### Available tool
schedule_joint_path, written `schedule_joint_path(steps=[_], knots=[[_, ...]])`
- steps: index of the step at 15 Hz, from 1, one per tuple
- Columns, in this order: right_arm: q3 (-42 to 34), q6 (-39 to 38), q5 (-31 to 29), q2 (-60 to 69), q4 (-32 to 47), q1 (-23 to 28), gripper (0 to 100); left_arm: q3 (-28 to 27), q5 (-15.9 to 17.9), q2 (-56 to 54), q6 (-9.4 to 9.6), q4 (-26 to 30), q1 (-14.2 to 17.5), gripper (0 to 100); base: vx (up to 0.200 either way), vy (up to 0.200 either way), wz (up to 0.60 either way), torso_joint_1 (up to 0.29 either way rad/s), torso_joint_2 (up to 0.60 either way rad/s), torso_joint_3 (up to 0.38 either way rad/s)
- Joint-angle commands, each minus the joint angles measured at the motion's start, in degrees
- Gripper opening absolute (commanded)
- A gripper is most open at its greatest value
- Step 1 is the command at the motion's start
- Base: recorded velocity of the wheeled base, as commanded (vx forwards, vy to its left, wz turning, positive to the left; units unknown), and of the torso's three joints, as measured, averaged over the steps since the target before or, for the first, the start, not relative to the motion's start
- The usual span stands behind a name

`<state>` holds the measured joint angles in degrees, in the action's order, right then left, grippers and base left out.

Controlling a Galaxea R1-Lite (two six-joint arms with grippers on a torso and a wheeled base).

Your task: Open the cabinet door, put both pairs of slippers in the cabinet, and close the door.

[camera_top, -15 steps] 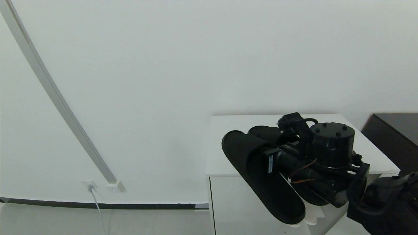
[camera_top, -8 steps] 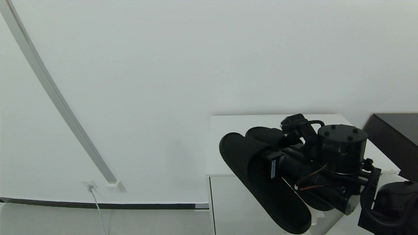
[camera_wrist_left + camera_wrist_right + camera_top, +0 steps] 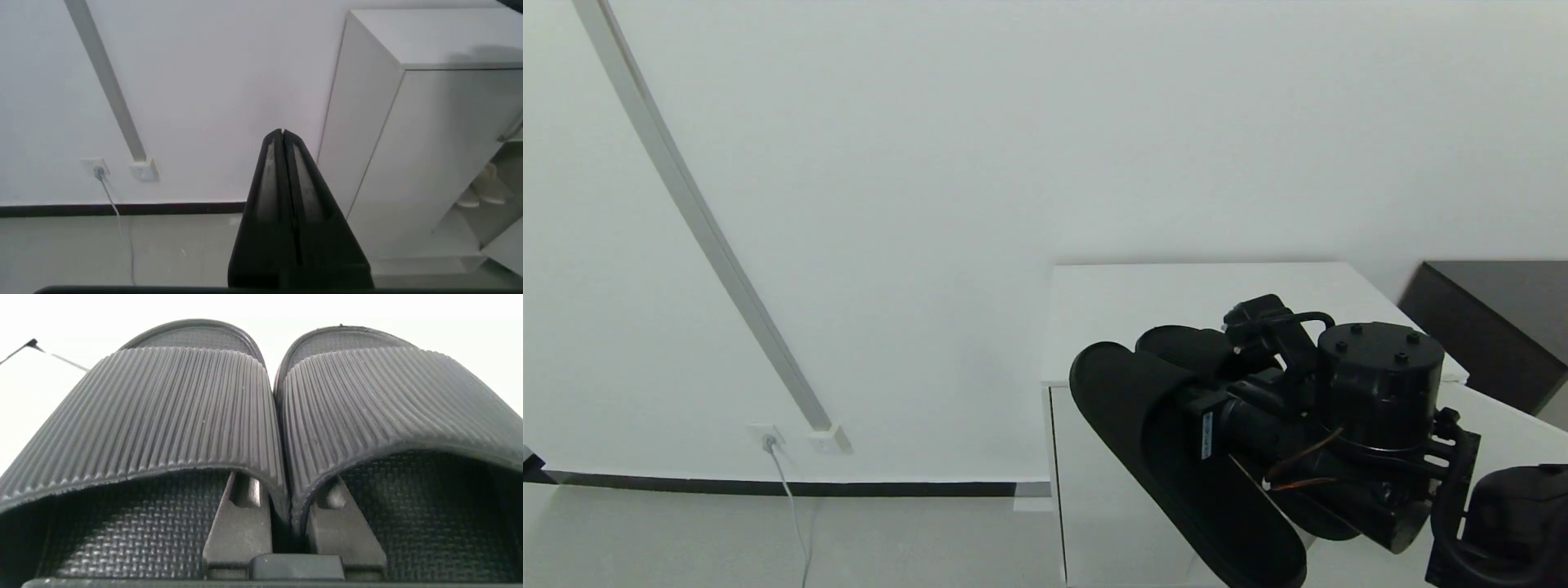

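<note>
Pair of black rubber slippers [image 3: 1131,396] with ribbed straps, held off the floor by the right gripper [image 3: 286,502]. One of its fingers [image 3: 239,518] sits under each strap. The two fingers are drawn in on the slippers' touching inner edges, pressing the pair side by side. The slippers hang tilted, strap ends higher and heel ends lower.

In the head view they hang before the front face of the white flat-topped cabinet [image 3: 1176,290], near its front left corner, strap ends reaching above its front top edge. The cabinet's back edge meets the white wall.

The left wrist view shows the cabinet's side panel. Past its front edge, inner shelves are exposed. Pale shapes [image 3: 482,188] lie on one shelf, perhaps slippers; too small to be sure.

Left gripper [image 3: 282,143]: fingers pressed flat together, nothing between them. It points toward the wall beside the cabinet's side, well apart from the slippers.

A grey cable duct [image 3: 703,229] runs slantwise down the wall to a small junction box. A wall socket [image 3: 766,437] with a white cord sits just beside that box, above a dark skirting strip [image 3: 768,487]. A dark block of furniture [image 3: 1494,318] stands past the cabinet's right edge.
</note>
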<state>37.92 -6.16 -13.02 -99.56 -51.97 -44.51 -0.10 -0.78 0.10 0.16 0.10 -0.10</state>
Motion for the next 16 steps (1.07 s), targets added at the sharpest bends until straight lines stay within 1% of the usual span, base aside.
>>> schedule_joint_path(steps=[1, 3, 16], knots=[[-0.7, 0.0, 0.0, 0.2, -0.2, -0.4, 0, 0.0, 0.0, 0.0, 0.02, 0.0, 0.0, 0, -0.2, 0.0, 0.0, 0.002, 0.01, -0.002], [-0.7, 0.0, 0.0, 0.5, -0.2, -0.4, 0, 0.0, 0.0, 0.0, 0.02, 0.0, 0.0, 0, -0.2, 0.0, 0.0, 0.0, 0.0, 0.007], [-1.0, 0.1, -0.1, 0.5, -0.1, -0.4, 0, 0.0, -0.1, 0.0, 0.02, 0.0, 0.0, 0, 0.0, 0.0, 0.0, 0.0, 0.0, 0.0]])
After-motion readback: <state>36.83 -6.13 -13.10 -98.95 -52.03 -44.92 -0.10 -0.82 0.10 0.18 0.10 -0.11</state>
